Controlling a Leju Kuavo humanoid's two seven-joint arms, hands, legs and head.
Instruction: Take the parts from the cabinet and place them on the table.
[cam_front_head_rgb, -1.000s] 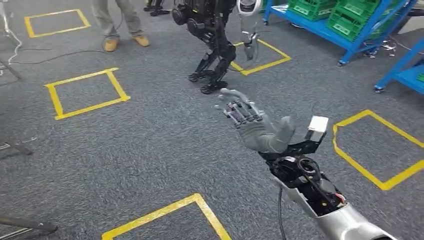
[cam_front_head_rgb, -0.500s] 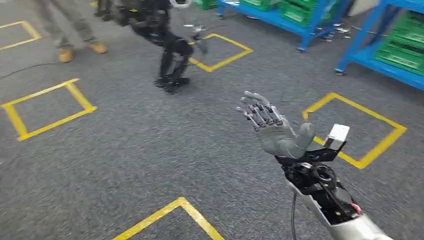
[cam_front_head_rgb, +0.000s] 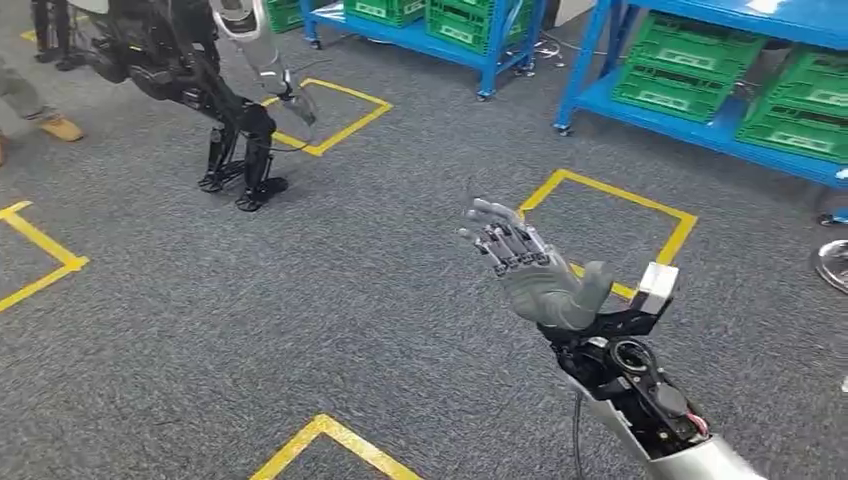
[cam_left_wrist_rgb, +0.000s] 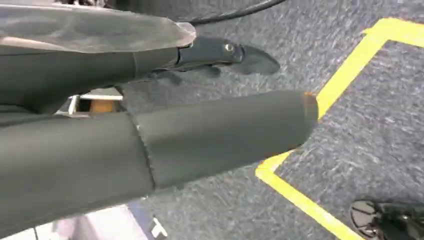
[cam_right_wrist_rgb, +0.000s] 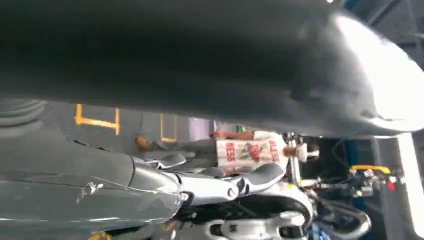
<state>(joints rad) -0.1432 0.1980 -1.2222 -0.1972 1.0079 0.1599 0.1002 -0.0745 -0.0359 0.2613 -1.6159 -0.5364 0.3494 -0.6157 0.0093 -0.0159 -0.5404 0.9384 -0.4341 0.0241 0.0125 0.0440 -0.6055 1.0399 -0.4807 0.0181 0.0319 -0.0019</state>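
Your right hand (cam_front_head_rgb: 535, 275) is raised over the grey carpet floor (cam_front_head_rgb: 350, 330), fingers spread apart and holding nothing. You cannot tell how your left hand stands. The blue metal shelving (cam_front_head_rgb: 700, 125) with green plastic crates (cam_front_head_rgb: 675, 80) stands at the floor's far edge.

The floor is grey carpet (cam_front_head_rgb: 330, 300), marked with squares of yellow tape (cam_front_head_rgb: 612, 215). Taking the square near the middle of the head view as the landmark, a blue metal shelving rack (cam_front_head_rgb: 590, 70) stands beyond it, loaded with green plastic crates (cam_front_head_rgb: 680, 75) on its low shelf. A second blue rack (cam_front_head_rgb: 440, 40) with more green crates stands farther back and to the left of that square. Another taped square (cam_front_head_rgb: 330, 115) lies well to the landmark's left, and a taped corner (cam_front_head_rgb: 330, 440) lies nearer the camera. Light is even, without strong shadows.
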